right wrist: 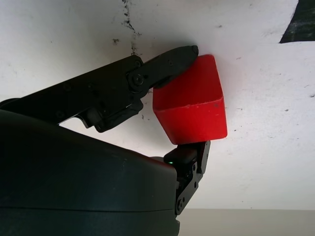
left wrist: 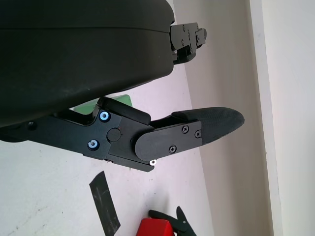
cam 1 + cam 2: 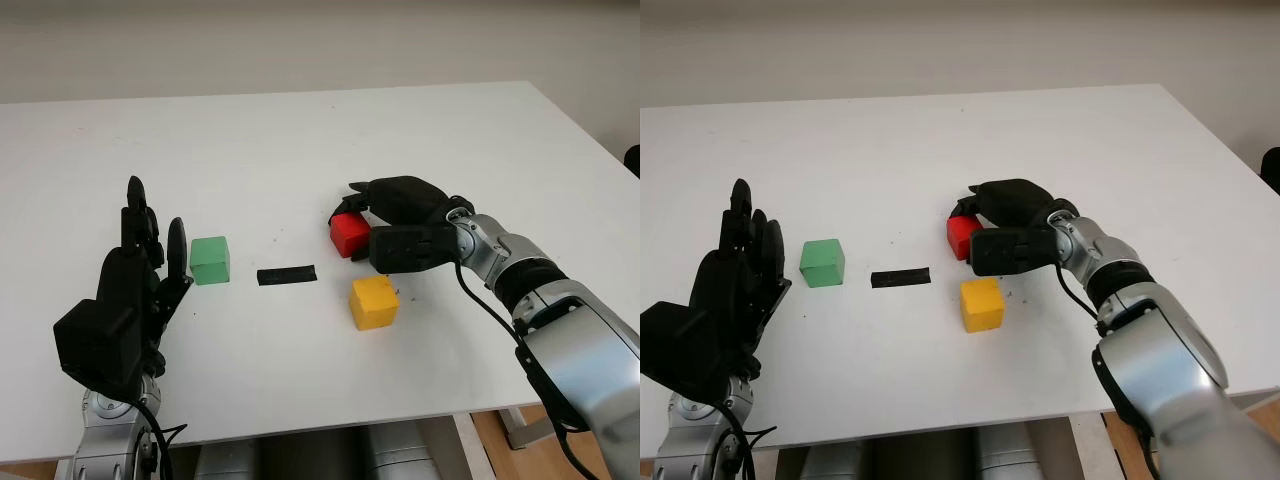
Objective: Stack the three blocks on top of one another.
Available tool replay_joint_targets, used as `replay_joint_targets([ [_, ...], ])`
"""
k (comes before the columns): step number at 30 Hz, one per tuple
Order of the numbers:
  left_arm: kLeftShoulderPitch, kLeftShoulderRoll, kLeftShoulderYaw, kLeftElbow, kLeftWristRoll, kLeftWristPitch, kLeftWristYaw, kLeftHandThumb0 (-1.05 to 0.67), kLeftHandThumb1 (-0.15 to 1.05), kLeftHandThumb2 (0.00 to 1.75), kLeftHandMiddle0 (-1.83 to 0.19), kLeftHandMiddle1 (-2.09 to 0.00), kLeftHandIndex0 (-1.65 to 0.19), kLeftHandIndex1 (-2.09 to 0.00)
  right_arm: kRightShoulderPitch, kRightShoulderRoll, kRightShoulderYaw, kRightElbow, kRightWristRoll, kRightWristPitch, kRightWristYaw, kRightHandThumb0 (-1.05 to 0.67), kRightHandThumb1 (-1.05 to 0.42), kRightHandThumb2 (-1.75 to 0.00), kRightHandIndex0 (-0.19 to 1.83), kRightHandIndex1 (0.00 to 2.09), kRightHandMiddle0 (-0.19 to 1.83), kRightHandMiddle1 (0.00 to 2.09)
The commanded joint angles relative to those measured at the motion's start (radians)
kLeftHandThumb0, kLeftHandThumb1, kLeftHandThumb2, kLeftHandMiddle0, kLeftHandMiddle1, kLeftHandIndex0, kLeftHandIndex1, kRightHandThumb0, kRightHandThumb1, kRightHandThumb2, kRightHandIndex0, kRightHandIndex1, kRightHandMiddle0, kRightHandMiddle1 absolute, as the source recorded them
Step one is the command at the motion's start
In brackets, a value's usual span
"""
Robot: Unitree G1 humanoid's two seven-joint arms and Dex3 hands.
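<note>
Right wrist view: right hand (image 1: 183, 105) fingers clamp red block (image 1: 192, 101); left hand (image 3: 130, 290) open.

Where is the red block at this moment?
The red block sits right of the table's centre, gripped by the right hand, just behind the yellow block and right of the black tape strip.

Matt white table (image 3: 300, 150), lightly scuffed; smooth matt red block (image 1: 192, 101); black hand (image 1: 88, 187) shell smooth plastic, faintly glossy.

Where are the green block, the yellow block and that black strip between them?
green block (image 3: 210, 259), left eye view, front face
yellow block (image 3: 373, 302), left eye view, top face
black strip (image 3: 286, 275), left eye view, middle
</note>
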Motion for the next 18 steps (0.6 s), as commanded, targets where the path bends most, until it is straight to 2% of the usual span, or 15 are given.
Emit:
replay_joint_targets([
  [1, -0.008, 0.001, -0.003, -0.012, 0.006, -0.005, 0.001, -0.69, 1.05, 0.64, 0.13, -0.05, 0.14, -0.05, -0.014, -0.018, 0.004, 0.01, -0.005, 0.003, -0.003, -0.43, -0.94, -0.06, 0.28, 0.06, 0.5, 1.16],
  [7, -0.012, -0.001, -0.003, -0.017, -0.004, -0.001, -0.003, -0.69, 1.05, 0.63, 0.14, -0.05, 0.15, -0.05, -0.006, -0.004, -0.059, 0.019, 0.064, 0.017, -0.001, -0.44, -0.92, -0.05, 0.33, 0.08, 0.51, 1.21],
  [18, -0.009, -0.003, -0.017, -0.019, 0.017, -0.001, 0.01, -0.68, 1.05, 0.64, 0.12, -0.06, 0.13, -0.06, -0.016, 0.038, -0.25, -0.001, 0.302, 0.125, 0.194, -0.43, -0.92, -0.05, 0.35, 0.07, 0.45, 1.3],
])
